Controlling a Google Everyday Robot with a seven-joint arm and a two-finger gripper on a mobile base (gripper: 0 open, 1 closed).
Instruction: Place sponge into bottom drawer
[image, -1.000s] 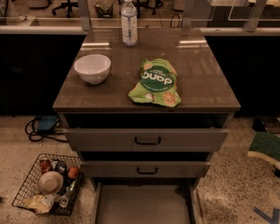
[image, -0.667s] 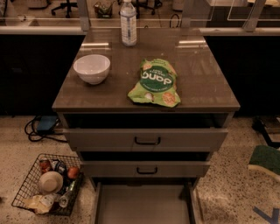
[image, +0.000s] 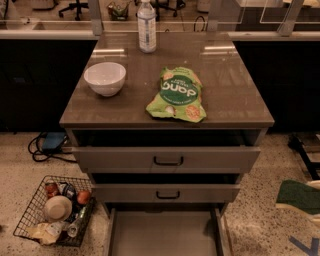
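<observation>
Below the tabletop's front-right corner, off to the right: gripper (image: 306, 201) apparently clamps sponge (image: 296, 196); open bottom drawer (image: 165, 235) lies leftward, slightly lower.

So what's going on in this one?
The robot's gripper, barely in view at the right edge, holds the sponge off to the right of the cabinet. The bottom drawer is pulled open with nothing showing on its floor; the sponge is not in it yet. A snack bag, a white bowl and a bottle sit on the cabinet's top.
</observation>
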